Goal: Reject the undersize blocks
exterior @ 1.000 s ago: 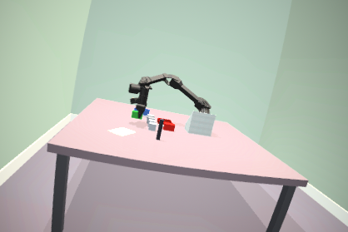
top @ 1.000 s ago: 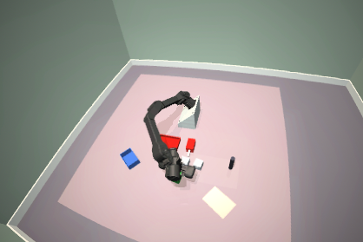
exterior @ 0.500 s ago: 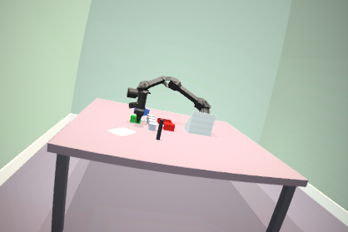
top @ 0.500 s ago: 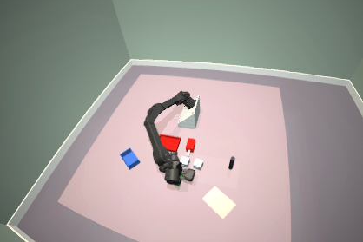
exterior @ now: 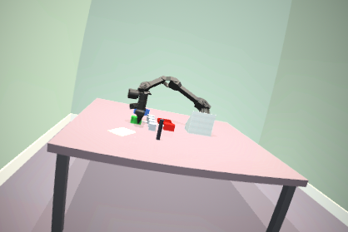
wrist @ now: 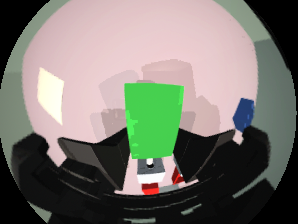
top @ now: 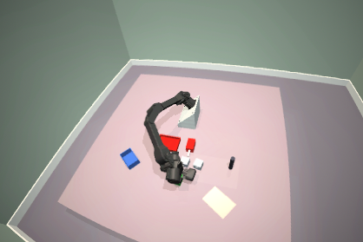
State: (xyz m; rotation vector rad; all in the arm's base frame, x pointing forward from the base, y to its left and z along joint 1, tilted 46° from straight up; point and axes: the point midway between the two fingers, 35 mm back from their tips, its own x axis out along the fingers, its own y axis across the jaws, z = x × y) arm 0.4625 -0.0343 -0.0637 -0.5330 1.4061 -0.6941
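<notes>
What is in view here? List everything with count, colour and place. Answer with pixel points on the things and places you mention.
green gauge (exterior: 135, 120) (wrist: 154, 115): one, green, between the gripper's fingers
steel blocks (top: 198, 164) (exterior: 152, 126) (wrist: 151, 177): at least two, pale grey, near the tray
tray (top: 170, 143) (wrist: 178, 176): one, red, near the blocks
pin tool (top: 190, 145) (exterior: 169, 127) (wrist: 150, 189): one, red with white pin, beside the tray
box (top: 130, 159) (wrist: 244, 114): one, blue, past the tray
sheet (top: 219, 202) (exterior: 121, 131) (wrist: 50, 95): one, cream, on the table
post (top: 232, 163) (exterior: 160, 130): one, black, upright
wedge (top: 190, 121) (exterior: 201, 124): one, whitish, by the arm's base
table (top: 243, 108) (exterior: 179, 166) (wrist: 150, 30): one, pink, dark legs
walls (top: 234, 13) (exterior: 191, 21): several, green, around
arm (top: 154, 134) (exterior: 187, 93): one, black, above the table
gripper (top: 178, 181) (exterior: 139, 120) (wrist: 149, 125): one, black, shut on the gauge
</notes>
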